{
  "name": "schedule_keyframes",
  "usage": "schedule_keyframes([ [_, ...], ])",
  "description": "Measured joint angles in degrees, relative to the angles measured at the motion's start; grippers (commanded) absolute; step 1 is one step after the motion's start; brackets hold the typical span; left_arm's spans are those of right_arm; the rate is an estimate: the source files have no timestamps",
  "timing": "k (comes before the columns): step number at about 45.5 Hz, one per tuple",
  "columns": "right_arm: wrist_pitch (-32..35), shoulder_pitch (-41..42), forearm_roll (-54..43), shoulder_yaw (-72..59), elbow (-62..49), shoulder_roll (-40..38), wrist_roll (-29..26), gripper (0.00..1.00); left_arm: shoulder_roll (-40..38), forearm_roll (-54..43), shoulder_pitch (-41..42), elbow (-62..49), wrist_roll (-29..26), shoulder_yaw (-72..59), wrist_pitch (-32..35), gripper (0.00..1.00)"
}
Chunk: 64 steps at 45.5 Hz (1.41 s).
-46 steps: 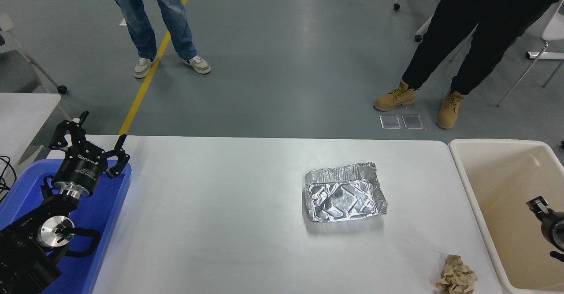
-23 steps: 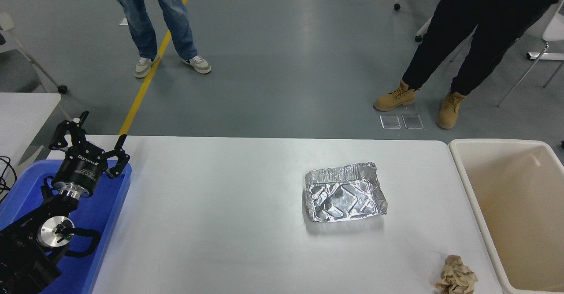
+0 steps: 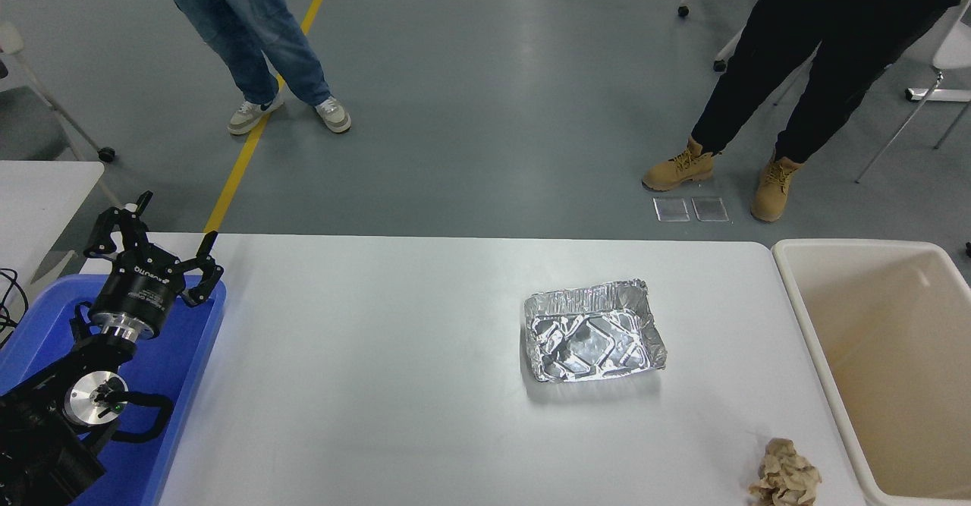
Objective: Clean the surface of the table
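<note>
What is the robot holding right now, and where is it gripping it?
Nothing. The left gripper hangs open and empty above the blue bin; the right arm is out of view.

White lettering runs across the left gripper (image 3: 152, 227) body, too small to read.

A crumpled foil tray (image 3: 593, 330) is sitting right of centre, brown paper wad (image 3: 786, 476) lying near the front right corner (beside the beige bin (image 3: 850, 415)); a blue bin (image 3: 199, 354) is flanking the left edge.
</note>
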Motion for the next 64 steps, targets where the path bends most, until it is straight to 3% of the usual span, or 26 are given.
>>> schedule_keyframes([
  [18, 0.1, 0.15, 0.08, 11.12, 9.29, -0.36, 4.13, 0.98, 0.01, 0.01, 0.0, -0.01, 0.0, 0.0, 0.0, 1.0],
  [40, 0.09, -1.43, 0.1, 15.08, 20.72, -0.48, 7.16, 0.98, 0.03, 0.0, 0.0, 0.0, 0.0, 0.0, 0.0, 1.0],
  [64, 0.18, -10.06, 0.1, 18.83, 28.12, 0.93, 9.35, 0.98, 0.02, 0.01, 0.0, 0.02, 0.0, 0.0, 0.0, 1.0],
])
